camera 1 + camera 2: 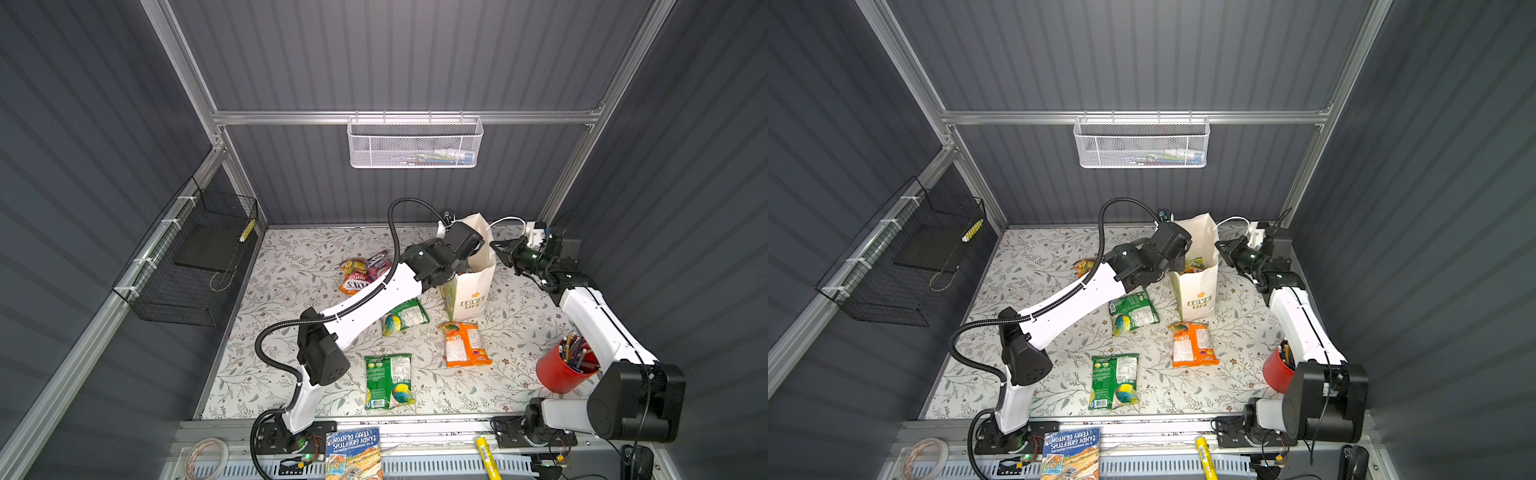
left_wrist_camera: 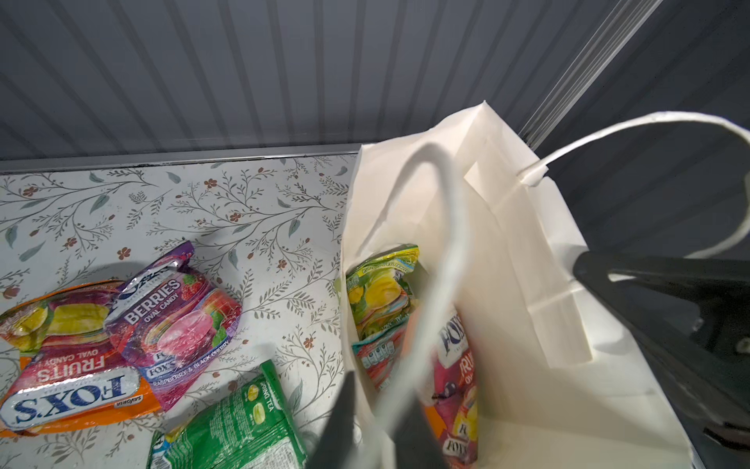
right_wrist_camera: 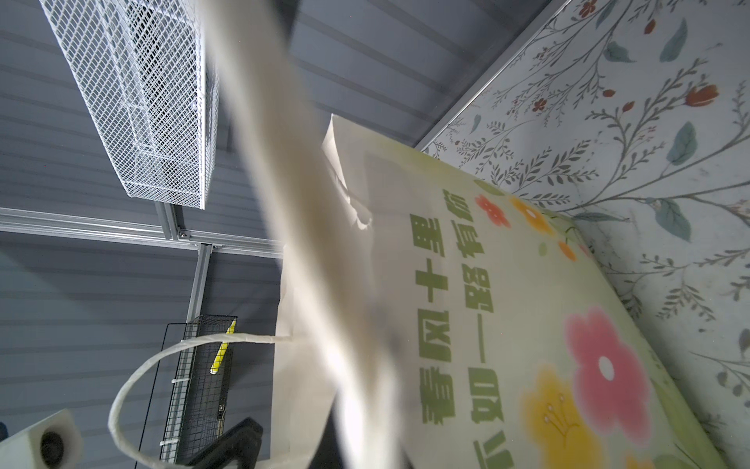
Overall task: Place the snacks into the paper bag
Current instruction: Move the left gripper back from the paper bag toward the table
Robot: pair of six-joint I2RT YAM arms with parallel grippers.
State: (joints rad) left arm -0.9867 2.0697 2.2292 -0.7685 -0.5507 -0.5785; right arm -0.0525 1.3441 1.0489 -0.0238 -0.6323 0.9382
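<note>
Well back on the table (image 1: 291, 257) stands the paper bag (image 1: 469, 286), printed "LOVE LIFE" (green Chinese lettering on another face). "FOX'S" snacks (image 2: 462, 373) sit inside; an orange "FRUITS" packet (image 2: 69, 373) and a purple "BERRIES" packet (image 2: 174, 316) lie outside. The right gripper (image 2: 584, 264) pinches its cord handle (image 2: 649, 122); the left gripper (image 2: 379, 406) is closing on the other.
</note>
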